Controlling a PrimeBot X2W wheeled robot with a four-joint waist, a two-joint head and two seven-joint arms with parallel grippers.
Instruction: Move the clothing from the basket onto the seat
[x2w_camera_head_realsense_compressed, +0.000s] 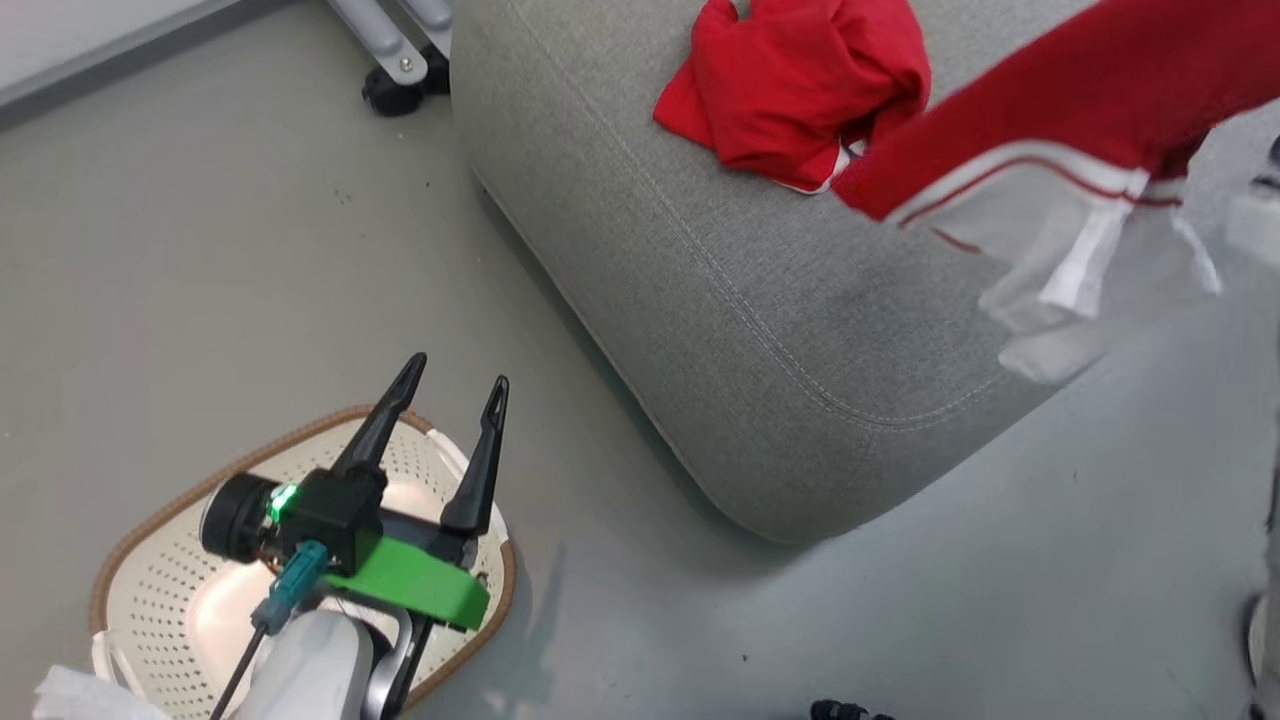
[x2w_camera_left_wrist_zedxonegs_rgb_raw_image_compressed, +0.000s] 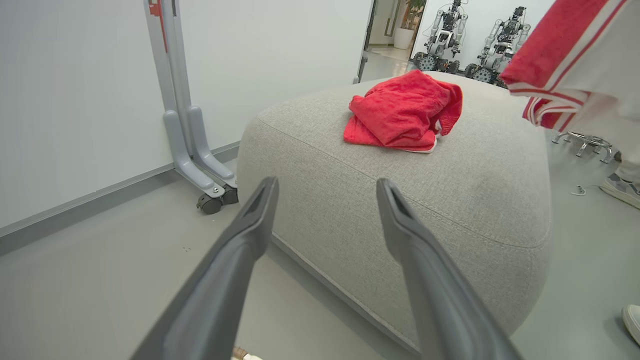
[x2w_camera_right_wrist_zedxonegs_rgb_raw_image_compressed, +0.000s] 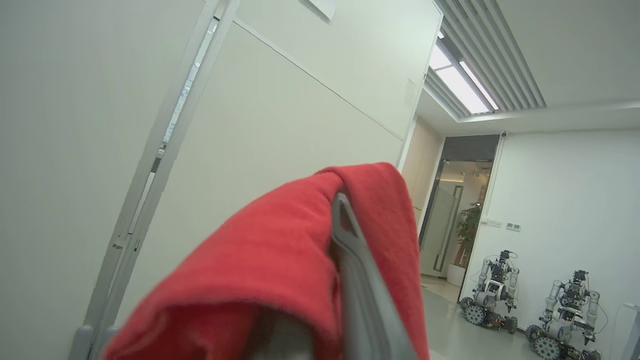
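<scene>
One red piece of clothing (x2w_camera_head_realsense_compressed: 800, 80) (x2w_camera_left_wrist_zedxonegs_rgb_raw_image_compressed: 400, 115) lies crumpled on the large grey seat (x2w_camera_head_realsense_compressed: 750, 330) (x2w_camera_left_wrist_zedxonegs_rgb_raw_image_compressed: 450, 210). A second red garment with white striped trim (x2w_camera_head_realsense_compressed: 1050, 90) (x2w_camera_left_wrist_zedxonegs_rgb_raw_image_compressed: 565, 50) hangs in the air over the seat's right side. It drapes over my right gripper (x2w_camera_right_wrist_zedxonegs_rgb_raw_image_compressed: 337, 200), which is shut on it. The cream perforated basket (x2w_camera_head_realsense_compressed: 150, 590) stands on the floor at lower left with no clothing showing in it. Above the basket my left gripper (x2w_camera_head_realsense_compressed: 457, 375) (x2w_camera_left_wrist_zedxonegs_rgb_raw_image_compressed: 325, 187) is open and holds nothing, its fingers pointing toward the seat.
A grey wheeled stand (x2w_camera_head_realsense_compressed: 400, 70) (x2w_camera_left_wrist_zedxonegs_rgb_raw_image_compressed: 200, 165) stands by the white wall left of the seat. Other robots (x2w_camera_left_wrist_zedxonegs_rgb_raw_image_compressed: 450, 30) (x2w_camera_right_wrist_zedxonegs_rgb_raw_image_compressed: 490, 295) are parked far behind. A person's shoes (x2w_camera_left_wrist_zedxonegs_rgb_raw_image_compressed: 622, 187) are on the floor right of the seat.
</scene>
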